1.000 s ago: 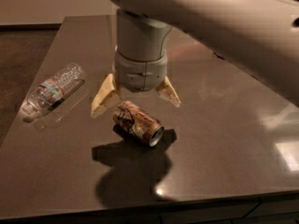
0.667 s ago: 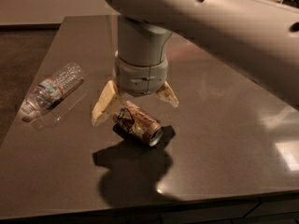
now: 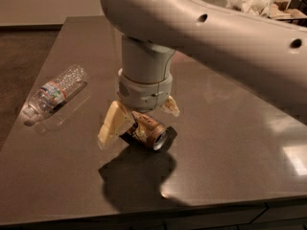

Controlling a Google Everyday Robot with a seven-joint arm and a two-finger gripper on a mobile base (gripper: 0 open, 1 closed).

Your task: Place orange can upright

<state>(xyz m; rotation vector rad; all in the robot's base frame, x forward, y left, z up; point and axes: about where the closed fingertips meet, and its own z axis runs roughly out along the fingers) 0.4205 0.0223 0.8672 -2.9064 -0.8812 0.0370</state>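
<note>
The orange can [image 3: 148, 131] lies on its side on the dark table [image 3: 230, 143], its silver end facing front right. My gripper [image 3: 139, 123] hangs straight down over it with its fingers spread open. The left finger [image 3: 112, 126] stands in front left of the can and the right finger [image 3: 170, 107] behind it to the right. The can sits between them, partly hidden under the wrist. I cannot tell whether either finger touches it.
A clear plastic water bottle [image 3: 55, 92] lies on its side at the table's left edge. The table's front edge [image 3: 192, 210] runs well below the can. Crumpled paper and clutter [image 3: 259, 1] lie at the far back right.
The gripper has come down and slightly forward, so its open fingers now straddle the can. The can and the bottle have not moved.
</note>
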